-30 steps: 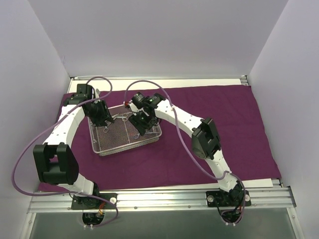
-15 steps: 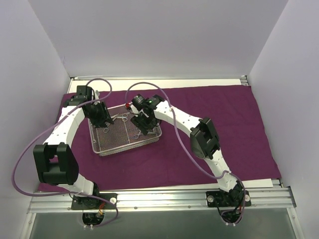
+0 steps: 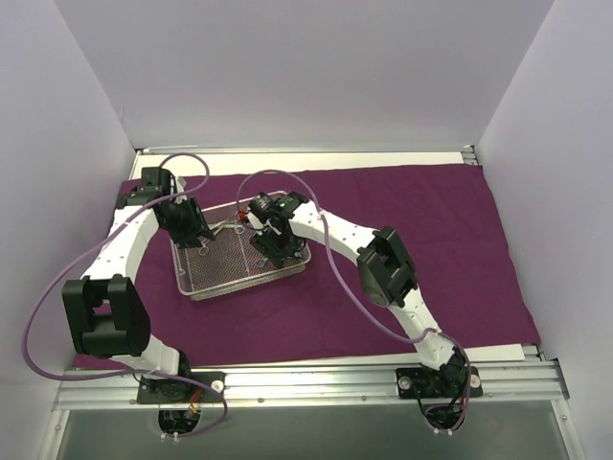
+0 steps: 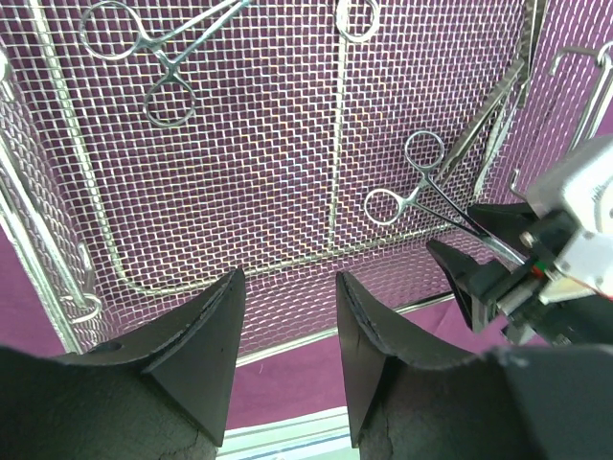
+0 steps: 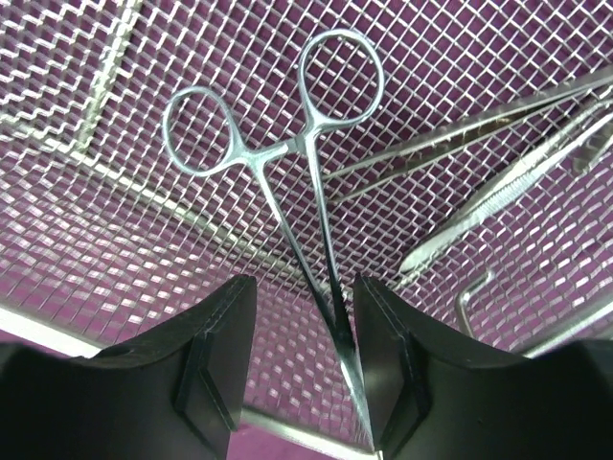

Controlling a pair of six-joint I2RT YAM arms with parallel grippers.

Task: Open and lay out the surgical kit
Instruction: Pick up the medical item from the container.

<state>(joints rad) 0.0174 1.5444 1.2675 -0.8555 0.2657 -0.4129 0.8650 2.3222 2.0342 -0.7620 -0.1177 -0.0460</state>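
Observation:
The dark purple cloth wrap (image 3: 412, 220) lies spread flat on the table. The silver wire-mesh tray (image 3: 239, 285) stands on its left part. Ring-handled forceps (image 5: 299, 144) lie on the mesh with their shaft between my right gripper's (image 5: 305, 283) fingers. The shaft runs close to the right finger, with a gap on the left, and the jaws are open. In the left wrist view the same forceps (image 4: 419, 189) lead to the right gripper (image 4: 479, 244). My left gripper (image 4: 287, 278) hovers open over the tray's rim (image 4: 316, 331), holding nothing.
More steel instruments lie in the tray: another ring-handled pair (image 4: 163, 59) at one end and long thin ones (image 5: 498, 110) beside the forceps. Both arms crowd over the tray (image 3: 196, 287). White walls stand on the left, back and right.
My right gripper has moved left and lower into the tray, its jaws narrowing around the forceps shaft. The left gripper has shifted slightly left, still open.

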